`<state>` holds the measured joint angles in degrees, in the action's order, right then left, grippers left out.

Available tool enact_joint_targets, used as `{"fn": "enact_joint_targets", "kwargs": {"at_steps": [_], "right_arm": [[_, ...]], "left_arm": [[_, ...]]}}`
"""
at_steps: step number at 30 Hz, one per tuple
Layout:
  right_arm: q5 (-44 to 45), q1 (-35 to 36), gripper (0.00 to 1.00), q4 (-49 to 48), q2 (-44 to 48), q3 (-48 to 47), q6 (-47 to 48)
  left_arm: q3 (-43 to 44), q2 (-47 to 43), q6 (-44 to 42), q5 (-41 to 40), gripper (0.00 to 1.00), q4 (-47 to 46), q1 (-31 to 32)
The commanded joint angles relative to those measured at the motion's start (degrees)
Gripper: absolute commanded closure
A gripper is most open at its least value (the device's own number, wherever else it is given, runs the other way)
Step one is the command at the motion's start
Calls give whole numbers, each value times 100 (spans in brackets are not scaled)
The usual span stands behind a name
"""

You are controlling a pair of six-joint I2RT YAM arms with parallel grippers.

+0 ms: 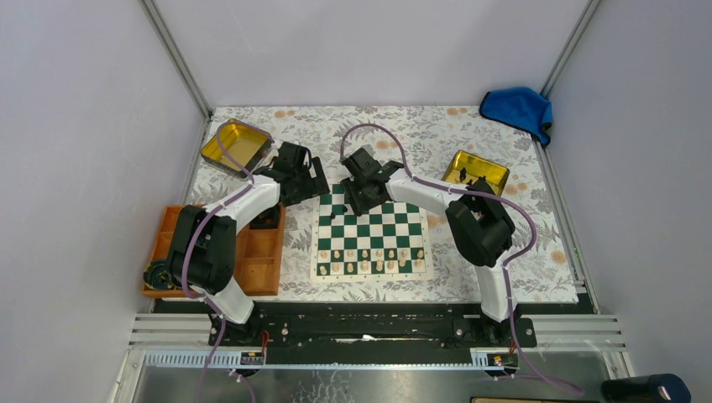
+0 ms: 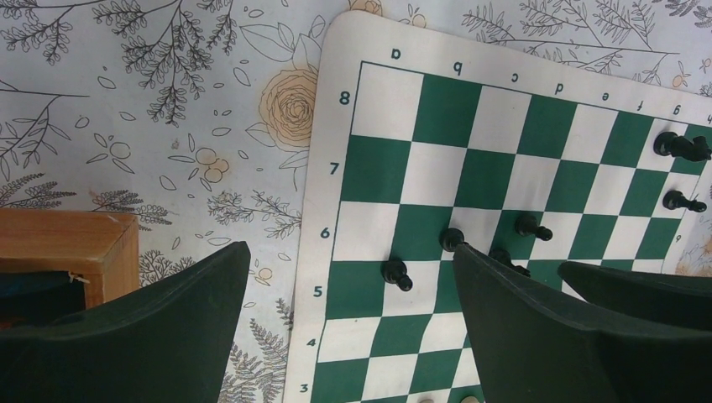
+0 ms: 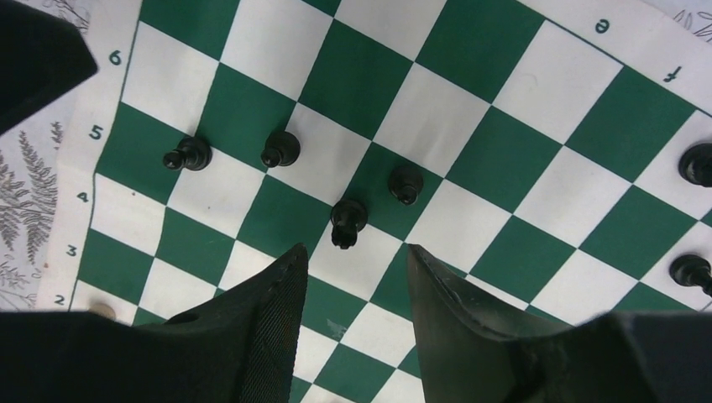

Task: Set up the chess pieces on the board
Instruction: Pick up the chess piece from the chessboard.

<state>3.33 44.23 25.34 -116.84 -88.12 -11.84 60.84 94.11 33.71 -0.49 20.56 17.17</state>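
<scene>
Right gripper [image 3: 354,252] hovers over the board [image 3: 504,151], jaws apart and empty; centre them on the black rook [image 3: 348,220] just beyond the tips; descend straight, avoiding neighbouring chess pieces [image 3: 281,149]; left gripper [image 2: 350,248] hangs wide, empty.

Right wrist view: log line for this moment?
right gripper: open, empty | left gripper: open, empty | black rook: on chessboard, just ahead of right gripper

Bright and even, lit softly from above. Barely any shadow beside the chess pieces [image 3: 348,220]. Mild sheen on the gold tin [image 1: 238,144]. Sharp on the board [image 3: 504,159] in both wrist views, softer on the dark fingers [image 3: 252,336] nearest the lens. Small and slightly grainy from overhead.
</scene>
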Motion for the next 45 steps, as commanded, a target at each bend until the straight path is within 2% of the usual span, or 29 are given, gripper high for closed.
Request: {"fn": "enact_joint_targets", "kwargs": {"at_steps": [1,28,34,45], "right_arm": [[-114,51,47,-85,-118,-313,19],[-180,52,60,7,-467,-584,85],[-143,51,72,42,-471,-566,93],[-54,52,87,104,-360,-514,120]], "left_arm": [[-58,-167,-4,-99,1,-159,-64],[-10,16,-14,-31,1,-162,-144],[10,19,-12,-6,1,-152,-148],[64,25,-5,6,1,-108,-144]]}}
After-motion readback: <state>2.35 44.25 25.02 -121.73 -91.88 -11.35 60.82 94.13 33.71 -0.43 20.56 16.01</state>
